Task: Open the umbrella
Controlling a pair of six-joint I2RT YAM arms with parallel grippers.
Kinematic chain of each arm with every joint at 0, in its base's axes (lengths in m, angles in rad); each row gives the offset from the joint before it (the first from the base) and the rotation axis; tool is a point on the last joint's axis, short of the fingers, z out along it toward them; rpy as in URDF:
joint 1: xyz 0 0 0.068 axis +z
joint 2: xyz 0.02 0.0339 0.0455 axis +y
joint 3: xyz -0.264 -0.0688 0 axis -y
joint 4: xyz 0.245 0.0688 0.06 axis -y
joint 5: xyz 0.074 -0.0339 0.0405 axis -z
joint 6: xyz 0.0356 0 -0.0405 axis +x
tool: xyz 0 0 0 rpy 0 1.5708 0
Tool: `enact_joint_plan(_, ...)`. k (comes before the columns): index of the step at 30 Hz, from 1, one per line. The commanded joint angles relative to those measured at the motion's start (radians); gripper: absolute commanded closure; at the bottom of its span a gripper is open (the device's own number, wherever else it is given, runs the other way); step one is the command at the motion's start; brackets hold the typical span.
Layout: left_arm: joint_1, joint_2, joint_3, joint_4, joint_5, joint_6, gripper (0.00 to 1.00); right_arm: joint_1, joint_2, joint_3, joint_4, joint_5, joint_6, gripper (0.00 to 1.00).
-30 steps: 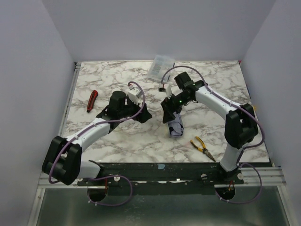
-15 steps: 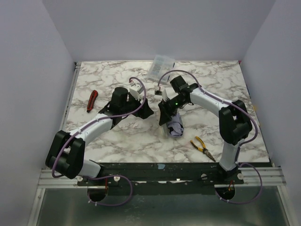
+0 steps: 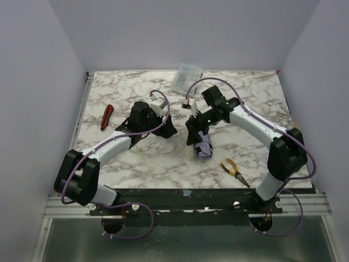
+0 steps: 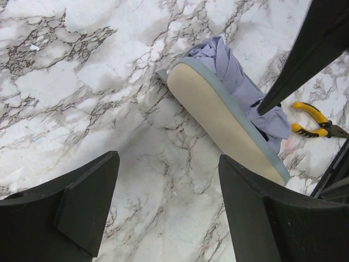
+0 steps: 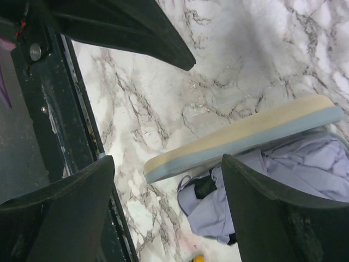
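The umbrella (image 3: 203, 147) lies folded on the marble table, a crumpled lavender bundle with some black showing. In the left wrist view its lavender fabric (image 4: 240, 76) sits behind a long flat cream part with a blue-grey rim (image 4: 223, 120). My left gripper (image 3: 165, 129) is open over bare marble, just left of the umbrella, with nothing between its fingers (image 4: 168, 164). My right gripper (image 3: 193, 132) hangs open over the umbrella's far end. The cream part's end (image 5: 180, 158) lies below the gap between its fingers (image 5: 166, 164), and the lavender fabric (image 5: 283, 169) shows past its right finger.
Yellow-handled pliers (image 3: 234, 171) lie near the front edge, right of the umbrella. A clear plastic box (image 3: 186, 78) stands at the back. A red-handled tool (image 3: 107, 116) lies at the left. The black front rail (image 5: 49, 109) runs close to the right gripper.
The left gripper has edged right and slightly back, toward the umbrella. The right arm's elbow has swung in, then out to the right, while its gripper stays over the umbrella. The umbrella has hardly moved.
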Motion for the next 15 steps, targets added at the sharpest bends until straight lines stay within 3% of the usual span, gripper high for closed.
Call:
enact_joint_plan(1, 0.007, -0.006, 0.017, -0.003, -0.016, 0.025, 0.24, -0.015, -0.081, -0.030, 0.013, 0.051, 0.019, 0.18)
enact_joint_plan(6, 0.007, -0.005, 0.017, 0.001, -0.012, 0.025, 0.25, -0.053, -0.151, -0.065, 0.083, 0.126, 0.146, 0.25)
enact_joint_plan(11, 0.007, -0.006, 0.016, 0.000, -0.014, 0.029, 0.25, -0.084, -0.172, -0.105, 0.131, 0.320, 0.267, 0.38)
enact_joint_plan(15, 0.007, -0.014, 0.013, -0.002, -0.016, 0.036, 0.25, -0.087, -0.203, -0.174, 0.175, 0.424, 0.308, 0.43)
